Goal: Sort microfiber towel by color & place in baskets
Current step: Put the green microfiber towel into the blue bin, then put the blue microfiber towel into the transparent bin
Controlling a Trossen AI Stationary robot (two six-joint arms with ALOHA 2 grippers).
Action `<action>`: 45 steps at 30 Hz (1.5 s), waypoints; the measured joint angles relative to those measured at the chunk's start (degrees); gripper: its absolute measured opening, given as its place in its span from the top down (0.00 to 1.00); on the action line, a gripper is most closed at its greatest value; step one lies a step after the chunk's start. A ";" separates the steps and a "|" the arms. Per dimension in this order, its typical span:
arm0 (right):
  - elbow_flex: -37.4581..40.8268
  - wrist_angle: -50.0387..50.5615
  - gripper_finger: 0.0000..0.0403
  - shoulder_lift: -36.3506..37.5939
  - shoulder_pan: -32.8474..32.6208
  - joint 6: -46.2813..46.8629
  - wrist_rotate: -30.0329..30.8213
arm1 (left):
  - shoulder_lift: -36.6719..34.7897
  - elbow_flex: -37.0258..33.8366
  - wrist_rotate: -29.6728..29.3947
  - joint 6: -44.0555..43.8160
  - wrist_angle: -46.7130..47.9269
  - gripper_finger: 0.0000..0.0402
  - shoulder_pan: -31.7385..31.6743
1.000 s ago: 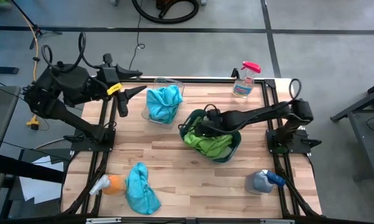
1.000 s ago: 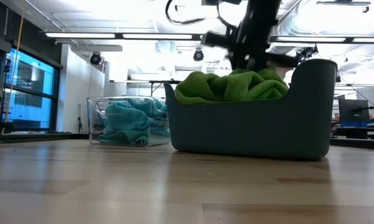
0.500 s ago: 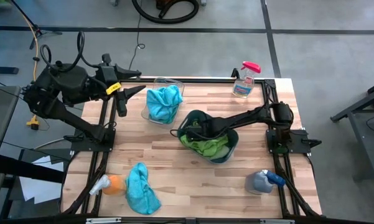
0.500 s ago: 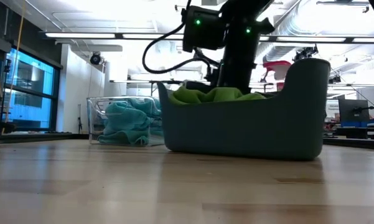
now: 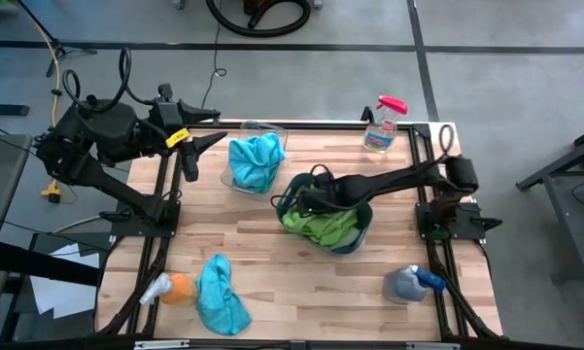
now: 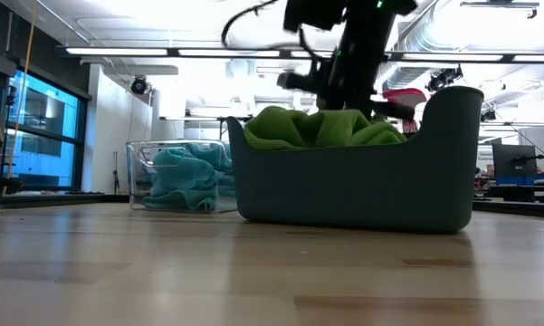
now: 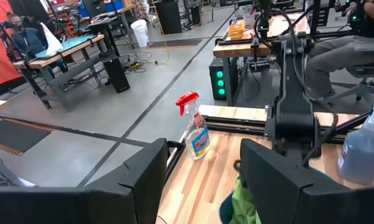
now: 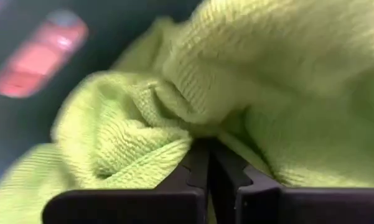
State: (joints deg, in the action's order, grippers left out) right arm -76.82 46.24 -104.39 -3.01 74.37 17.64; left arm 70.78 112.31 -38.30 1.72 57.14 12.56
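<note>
Pressed fully together, the right gripper's (image 8: 208, 163) jaws sit down among the lime green towels (image 5: 321, 226), fuzzy folds bunched on both sides of the tips; whether any cloth is pinched between them cannot be told. Those towels heap inside the dark teal-grey basket (image 6: 362, 186), directly around the jaws. Beyond it, toward the left arm, the clear basket (image 6: 143, 177) holds turquoise towels (image 5: 256, 160). 1 more turquoise towel (image 5: 221, 295) lies loose on the table (image 5: 301, 277), well apart from either gripper. Parted and empty, the left gripper (image 5: 212, 143) hangs high above the table.
</note>
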 joint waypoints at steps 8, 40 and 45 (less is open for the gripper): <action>-0.04 0.00 1.00 9.77 1.37 -5.87 7.57 | 0.00 0.00 -0.11 -0.02 0.00 0.52 0.00; -0.15 -27.77 1.00 29.79 -3.25 -59.43 -4.60 | 20.42 -0.04 23.85 -10.54 32.45 0.52 7.14; -0.22 -27.30 1.00 32.93 -4.55 -60.51 -4.77 | 23.13 -1.75 30.25 -8.61 32.01 0.52 10.37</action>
State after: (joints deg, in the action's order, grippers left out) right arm -77.03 18.94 -71.46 -7.57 13.86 12.87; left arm 93.92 110.56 -8.05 -6.90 89.16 22.93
